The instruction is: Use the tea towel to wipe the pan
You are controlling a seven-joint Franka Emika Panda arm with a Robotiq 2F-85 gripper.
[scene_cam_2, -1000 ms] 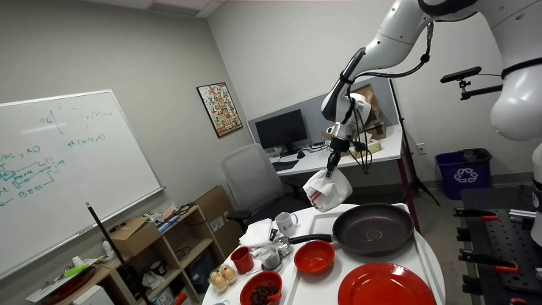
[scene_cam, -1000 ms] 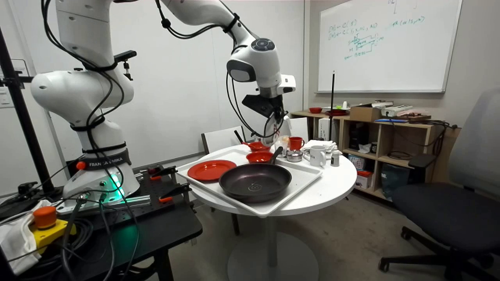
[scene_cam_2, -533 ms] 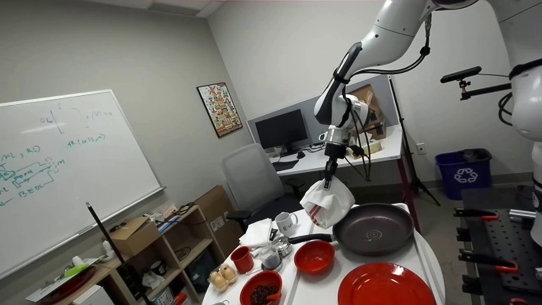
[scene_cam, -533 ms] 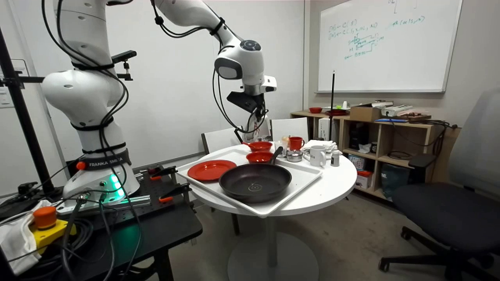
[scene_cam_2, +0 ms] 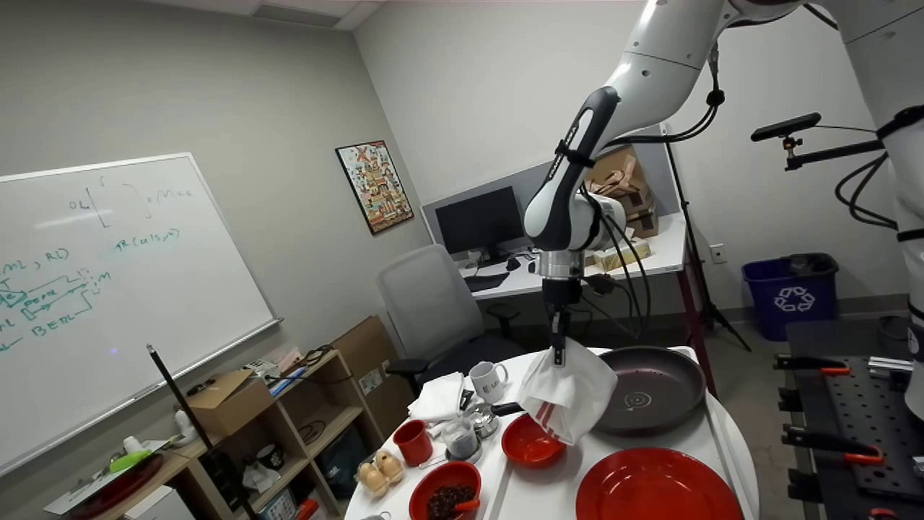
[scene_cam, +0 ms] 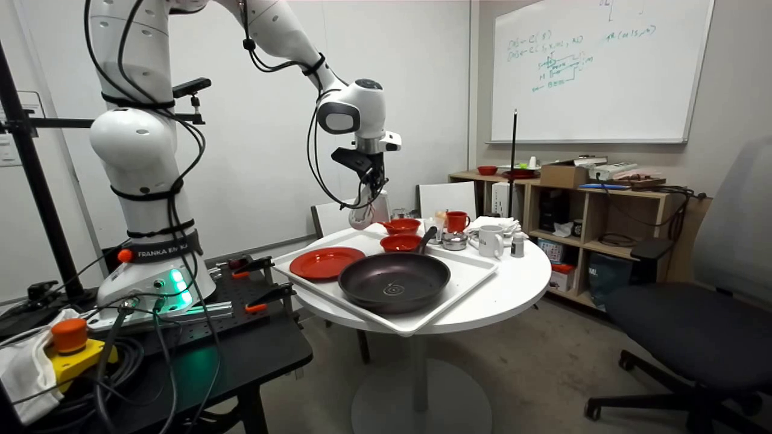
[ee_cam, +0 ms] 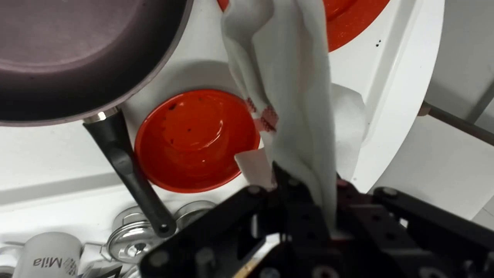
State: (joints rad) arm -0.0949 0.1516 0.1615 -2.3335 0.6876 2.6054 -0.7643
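Note:
My gripper [scene_cam_2: 559,352] is shut on the white tea towel [scene_cam_2: 572,397] with red stripes, which hangs down from the fingers. Both show in an exterior view too, the gripper [scene_cam: 373,184] and the towel [scene_cam: 362,211] beyond the dark frying pan [scene_cam: 395,283]. In the wrist view, the towel [ee_cam: 297,77] hangs between the fingertips [ee_cam: 308,181], beside the pan [ee_cam: 69,50] and not over it. The pan [scene_cam_2: 653,390] lies on the white tray [scene_cam: 473,274]; the towel does not hide its rim or handle in this view. I cannot tell whether the towel touches anything.
A red bowl [ee_cam: 197,143] sits next to the pan handle. A red plate [scene_cam: 325,263] lies on the tray. A second red bowl [scene_cam_2: 446,495] holds dark bits. A red mug [scene_cam_2: 413,442], a white mug [scene_cam_2: 489,381], eggs [scene_cam_2: 379,473] and a folded white cloth [scene_cam_2: 437,397] crowd the table.
The arm has drawn back towards the robot's base, carrying the towel with it. The towel has come lower in an exterior view and now covers part of the pan and red bowl there.

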